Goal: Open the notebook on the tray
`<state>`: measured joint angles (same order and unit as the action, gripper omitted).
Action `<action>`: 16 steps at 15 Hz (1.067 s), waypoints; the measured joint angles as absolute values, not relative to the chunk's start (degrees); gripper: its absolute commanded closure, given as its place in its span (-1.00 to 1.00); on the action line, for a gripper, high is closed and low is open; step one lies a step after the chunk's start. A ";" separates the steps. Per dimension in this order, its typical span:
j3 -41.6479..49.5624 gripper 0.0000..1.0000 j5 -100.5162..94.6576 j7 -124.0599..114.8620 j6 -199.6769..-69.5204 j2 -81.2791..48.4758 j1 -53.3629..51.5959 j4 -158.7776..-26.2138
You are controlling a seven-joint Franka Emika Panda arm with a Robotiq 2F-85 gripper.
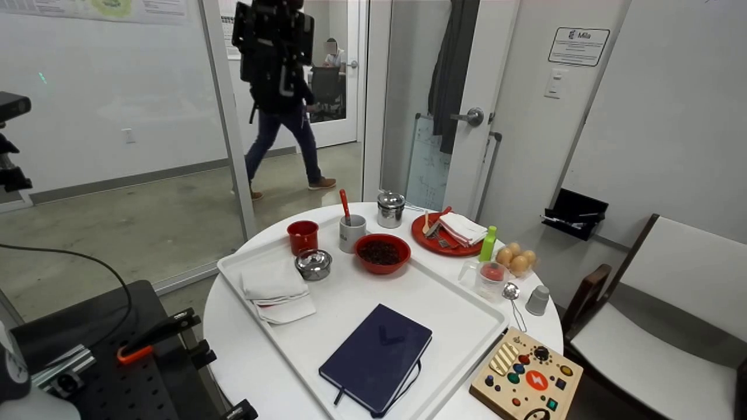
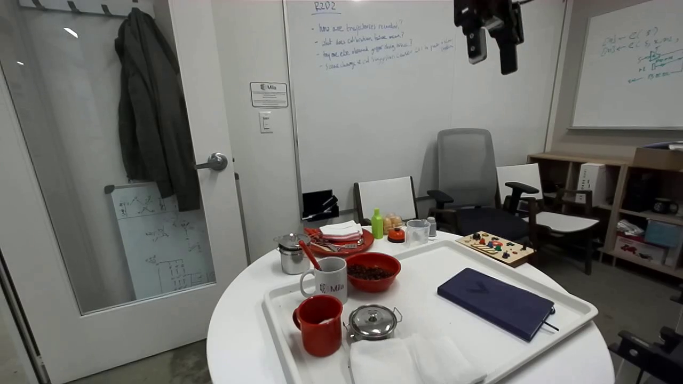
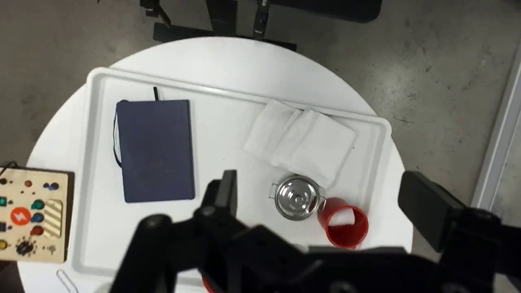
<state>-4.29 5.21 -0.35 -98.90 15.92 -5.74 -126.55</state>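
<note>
Nearest the wrist camera, we observe the gripper (image 3: 323, 195), fingers (image 3: 425, 211) spread well apart, above the tray (image 1: 458, 315). The notebook (image 1: 378, 356) lies flat and closed in the tray, navy cover up, near one corner. Its ribbon (image 3: 156, 94) extends toward the adjoining long edge. Just outside the adjoining short edge, we locate the wooden board (image 1: 525, 379), at the rim of the table (image 1: 233, 344).

Farther along the same long edge, we find the folded napkins (image 1: 277, 291). The lidded pot (image 1: 313, 265) stands just beside them; next come the red bowl (image 1: 382, 268), the red mug (image 1: 303, 240) near the opposite short edge, and the grey mug (image 1: 351, 238) holding a red-handled utensil (image 1: 345, 204).

Between the tray and the table's far rim, we list the clear measuring cup (image 1: 489, 286), the green bottle (image 1: 488, 245), the eggs (image 1: 518, 262), the red plate (image 1: 418, 231) and the steel canister (image 1: 391, 213). Beyond the table, a person (image 1: 286, 137) appears in mid-stride; the dark shape (image 1: 274, 58) over the upper body is the gripper.
</note>
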 measured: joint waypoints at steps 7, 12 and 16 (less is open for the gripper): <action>1.29 -1.00 6.00 -2.34 -103.32 10.93 0.89 -134.03; 1.49 -1.00 6.05 -5.51 -103.44 8.94 1.80 -134.54; 1.48 -1.00 6.05 -5.23 -104.00 8.66 1.78 -134.57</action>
